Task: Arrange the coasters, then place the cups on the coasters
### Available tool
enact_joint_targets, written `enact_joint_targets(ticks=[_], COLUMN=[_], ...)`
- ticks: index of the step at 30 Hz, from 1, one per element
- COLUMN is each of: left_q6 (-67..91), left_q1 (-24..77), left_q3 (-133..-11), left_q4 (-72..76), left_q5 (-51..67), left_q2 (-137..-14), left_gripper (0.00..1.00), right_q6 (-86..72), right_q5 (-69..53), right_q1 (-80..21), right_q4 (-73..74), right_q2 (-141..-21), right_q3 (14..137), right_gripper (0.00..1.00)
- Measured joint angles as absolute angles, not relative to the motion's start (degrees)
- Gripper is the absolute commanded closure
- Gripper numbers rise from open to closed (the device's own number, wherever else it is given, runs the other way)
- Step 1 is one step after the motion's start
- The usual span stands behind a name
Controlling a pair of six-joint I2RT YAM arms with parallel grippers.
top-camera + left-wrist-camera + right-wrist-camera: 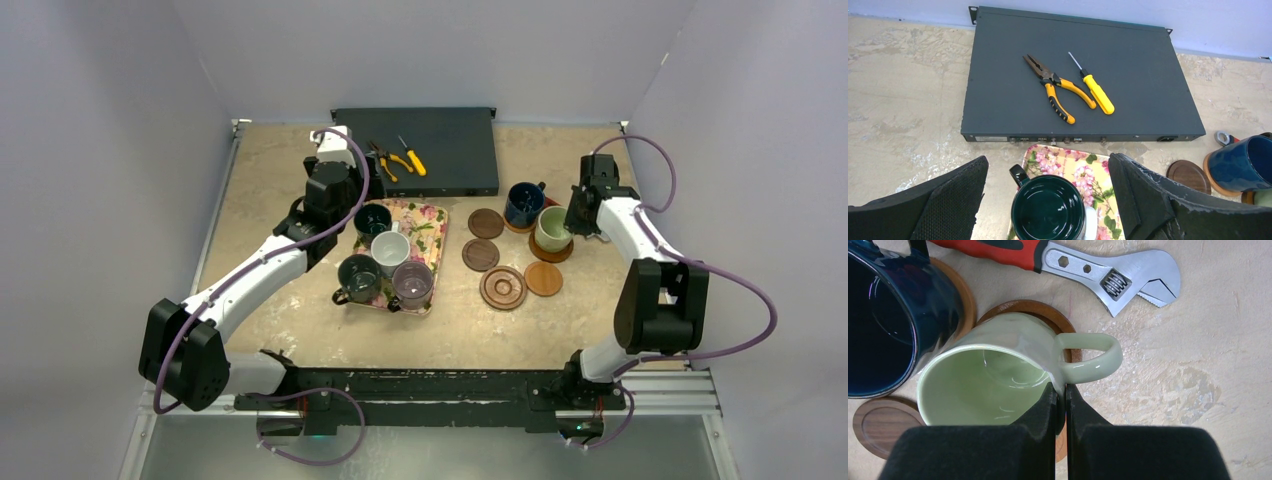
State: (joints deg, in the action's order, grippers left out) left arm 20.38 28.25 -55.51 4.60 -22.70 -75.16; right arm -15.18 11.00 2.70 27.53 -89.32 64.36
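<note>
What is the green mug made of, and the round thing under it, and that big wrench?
The pale green mug looks like glazed ceramic: smooth and glossy, with bright reflections inside. The coaster under it looks like wood, reddish-brown and matte. The adjustable wrench has a shiny grey metal head, likely steel; its red handle may be rubber or plastic.
</note>
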Motion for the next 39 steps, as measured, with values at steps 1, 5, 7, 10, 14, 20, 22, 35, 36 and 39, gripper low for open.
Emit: enact_joint_targets(ticks=[1, 5, 7, 10, 14, 20, 22, 35, 36, 39], left_q6=[20.4, 20.4, 20.4, 20.4, 20.4, 20.4, 20.4, 20.4, 20.4, 20.4], left_q1=[28.3, 28.3, 28.3, 28.3, 28.3, 28.3, 28.3, 28.3, 28.3, 28.3], left_q3=[-55.5, -55.5, -55.5, -55.5, -55.5, -55.5, -55.5, -55.5, -55.5, -55.5], left_q4=[4.6, 4.6, 4.6, 4.6, 4.6, 4.6, 4.6, 4.6, 4.6, 4.6], left_q5=[-22.7, -22.7, -22.7, -22.7, -22.7, -22.7, -22.7, -22.7, -22.7, -22.7], left_q2=[-75.2, -75.2, -75.2, -75.2, -75.4, -75.4, -75.4, -75.4, -75.4, -75.4], left_gripper=[0.1, 0.1, 0.1, 0.1, 0.1, 0.1, 0.1, 0.1, 0.1, 0.1], right_q6=[-15.2, -15.4, -15.4, -15.6, -15.8, -15.8, -15.7, -15.7, -15.7, -15.6], right_q5=[11.0, 11.4, 11.7, 12.6, 13.3, 14.0, 14.0, 13.9, 14.0, 14.1], right_q1=[2.7, 2.7, 2.7, 2.7, 2.7, 2.8, 2.8, 2.8, 2.8, 2.8], right_q4=[27.6, 27.7, 27.7, 27.7, 27.7, 27.7, 27.7, 27.5, 27.4, 27.2], right_q2=[-89.3, -89.7, -89.7, -89.7, -89.8, -90.2, -90.5, -90.9, -90.8, -90.4], right_q3=[64.4, 64.7, 64.8, 64.9, 64.9, 65.0, 65.0, 65.0, 65.0, 65.0], right_gripper=[1.0, 0.97, 0.94, 0.89, 0.83, 0.79, 0.79, 0.73, 0.71, 0.68])
